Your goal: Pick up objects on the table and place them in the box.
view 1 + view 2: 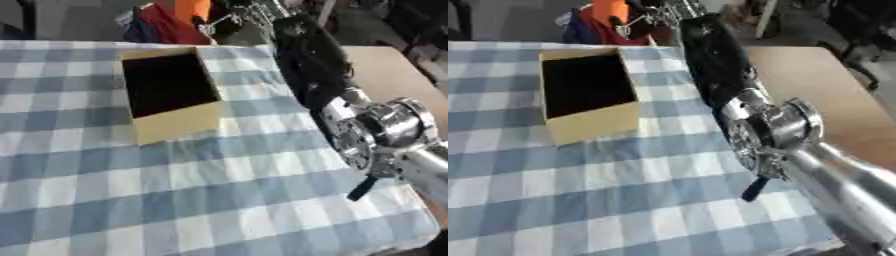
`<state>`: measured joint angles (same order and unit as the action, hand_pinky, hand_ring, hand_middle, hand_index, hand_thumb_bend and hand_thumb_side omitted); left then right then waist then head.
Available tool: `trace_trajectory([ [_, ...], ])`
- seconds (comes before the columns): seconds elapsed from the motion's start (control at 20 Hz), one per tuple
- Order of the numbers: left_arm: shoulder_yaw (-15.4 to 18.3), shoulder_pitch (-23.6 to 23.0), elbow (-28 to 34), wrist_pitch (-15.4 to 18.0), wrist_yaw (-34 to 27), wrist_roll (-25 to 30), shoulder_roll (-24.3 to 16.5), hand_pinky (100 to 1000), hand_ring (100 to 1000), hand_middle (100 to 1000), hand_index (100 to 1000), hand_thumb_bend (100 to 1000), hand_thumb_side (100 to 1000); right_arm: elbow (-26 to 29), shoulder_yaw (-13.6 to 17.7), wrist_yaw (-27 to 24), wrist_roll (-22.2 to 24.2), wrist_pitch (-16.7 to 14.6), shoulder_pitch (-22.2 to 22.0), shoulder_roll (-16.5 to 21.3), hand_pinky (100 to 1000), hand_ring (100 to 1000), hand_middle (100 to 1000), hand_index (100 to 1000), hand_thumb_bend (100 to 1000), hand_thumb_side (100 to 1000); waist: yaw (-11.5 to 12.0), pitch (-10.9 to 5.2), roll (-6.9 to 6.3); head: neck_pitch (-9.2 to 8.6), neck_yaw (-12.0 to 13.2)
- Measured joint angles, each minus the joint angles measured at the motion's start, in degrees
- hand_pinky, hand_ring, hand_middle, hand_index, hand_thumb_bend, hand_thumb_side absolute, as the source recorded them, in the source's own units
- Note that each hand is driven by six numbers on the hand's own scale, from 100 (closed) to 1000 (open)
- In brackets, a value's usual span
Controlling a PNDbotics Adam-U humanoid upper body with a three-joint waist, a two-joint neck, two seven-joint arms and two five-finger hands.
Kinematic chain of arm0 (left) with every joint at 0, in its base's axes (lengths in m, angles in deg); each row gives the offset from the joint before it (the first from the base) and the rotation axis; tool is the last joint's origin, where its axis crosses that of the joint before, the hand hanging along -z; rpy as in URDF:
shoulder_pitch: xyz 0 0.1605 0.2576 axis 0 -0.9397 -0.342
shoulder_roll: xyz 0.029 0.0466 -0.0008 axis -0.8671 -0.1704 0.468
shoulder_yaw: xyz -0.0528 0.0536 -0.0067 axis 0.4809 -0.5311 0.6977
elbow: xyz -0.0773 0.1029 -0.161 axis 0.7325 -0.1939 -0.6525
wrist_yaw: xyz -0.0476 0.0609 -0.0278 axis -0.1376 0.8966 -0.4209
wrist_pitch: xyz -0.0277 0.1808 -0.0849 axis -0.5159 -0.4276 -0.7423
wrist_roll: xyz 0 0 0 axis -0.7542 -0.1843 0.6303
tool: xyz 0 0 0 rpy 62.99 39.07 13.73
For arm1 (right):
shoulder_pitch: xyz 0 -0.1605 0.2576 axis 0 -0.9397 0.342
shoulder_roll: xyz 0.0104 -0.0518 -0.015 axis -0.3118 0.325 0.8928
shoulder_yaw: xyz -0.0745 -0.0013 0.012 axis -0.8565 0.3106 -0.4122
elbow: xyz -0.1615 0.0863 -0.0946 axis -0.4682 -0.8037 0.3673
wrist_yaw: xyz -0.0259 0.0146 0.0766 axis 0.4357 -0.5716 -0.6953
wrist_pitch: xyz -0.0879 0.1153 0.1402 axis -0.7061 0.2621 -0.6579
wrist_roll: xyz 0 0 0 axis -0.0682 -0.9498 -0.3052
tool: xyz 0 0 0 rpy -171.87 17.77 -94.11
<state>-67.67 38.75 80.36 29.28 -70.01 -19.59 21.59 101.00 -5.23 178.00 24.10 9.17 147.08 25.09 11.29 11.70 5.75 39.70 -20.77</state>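
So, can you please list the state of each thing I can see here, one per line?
box: upright, open at the top, inside dark, contents cannot be seen
tablecloth: spread flat on the table, no loose objects visible on it
right arm: stretched across the table past the box toward the far edge
right hand: beyond the box, state cannot be told
left hand: not in view

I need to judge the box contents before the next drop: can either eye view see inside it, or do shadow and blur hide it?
Left eye view: the box interior is a flat black shadow, nothing readable inside. Right eye view: the same dark interior; the right arm fills the right side, soft, with glare on its silver joint. Both views are slightly blurred, and the right hand is visible beyond the box in both.
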Motion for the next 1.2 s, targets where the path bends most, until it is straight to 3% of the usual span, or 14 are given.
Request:
trace_trajectory([
  [0.6, 0.33, -0.21, 0.00, -0.21, 0.00, -0.21, 0.00, 814, 629, 594, 768, 100, 583, -1.81, -5.25, -4.06, 0.10, -11.48, -0.70, -2.04, 594, 583, 574, 666, 100, 367, -0.32, -0.23, 0.01, 0.01, -0.09],
  [0.9, 0.34, -0.25, 0.00, -0.28, 0.00, -0.28, 0.00, 814, 629, 594, 768, 100, 583, -1.94, -5.97, -5.73, 1.50, -13.39, -0.71, -2.30, 595, 584, 575, 667, 100, 367, -0.34, -0.24, 0.00, 0.02, -0.10],
  [1.05, 0.37, -0.26, 0.00, -0.36, 0.00, -0.43, 0.00, 817, 641, 603, 766, 100, 585, -1.96, -6.67, -6.15, 2.25, -13.99, -1.06, -2.75, 653, 645, 664, 761, 100, 373, -0.45, -0.24, 0.00, 0.02, -0.25],
  [1.2, 0.52, -0.28, 0.00, -0.47, 0.00, -0.84, 0.00, 820, 645, 605, 766, 100, 587, -2.03, -7.66, -6.67, 2.91, -14.42, -1.24, -3.24, 671, 675, 739, 822, 253, 388, -0.65, -0.24, -0.02, 0.03, -0.35],
])
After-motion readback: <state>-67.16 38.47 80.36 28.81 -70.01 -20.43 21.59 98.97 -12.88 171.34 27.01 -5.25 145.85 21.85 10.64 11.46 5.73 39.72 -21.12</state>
